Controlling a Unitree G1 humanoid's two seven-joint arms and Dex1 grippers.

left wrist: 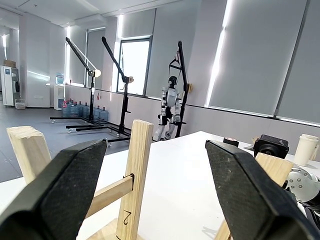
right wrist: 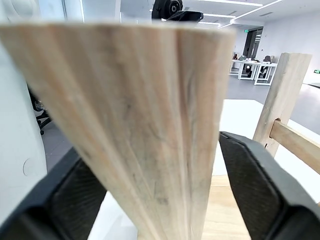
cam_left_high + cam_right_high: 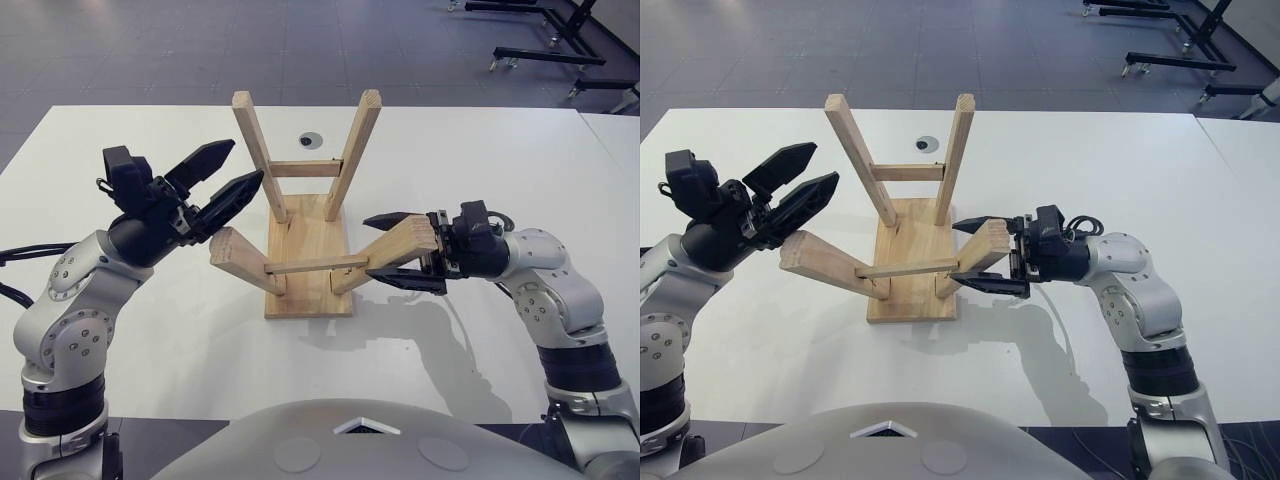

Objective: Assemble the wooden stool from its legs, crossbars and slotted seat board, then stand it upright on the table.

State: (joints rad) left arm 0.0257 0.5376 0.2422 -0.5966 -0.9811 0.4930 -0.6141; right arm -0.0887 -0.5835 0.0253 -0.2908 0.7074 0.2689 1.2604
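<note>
stool [image 3: 305,275] looks assembled, upside down on the bench [image 3: 470,160]; right claw [image 3: 378,246] is releasing its 4 o'clock leg [image 3: 412,236], left claw [image 3: 243,162] gapes empty. flipping upright remains.

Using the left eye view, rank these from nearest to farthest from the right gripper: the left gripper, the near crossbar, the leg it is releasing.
1. The leg being released, between the right gripper's fingers, on the right.
2. The near crossbar, running leftward from that leg, in the middle.
3. The left gripper, open, raised on the left side.
</note>
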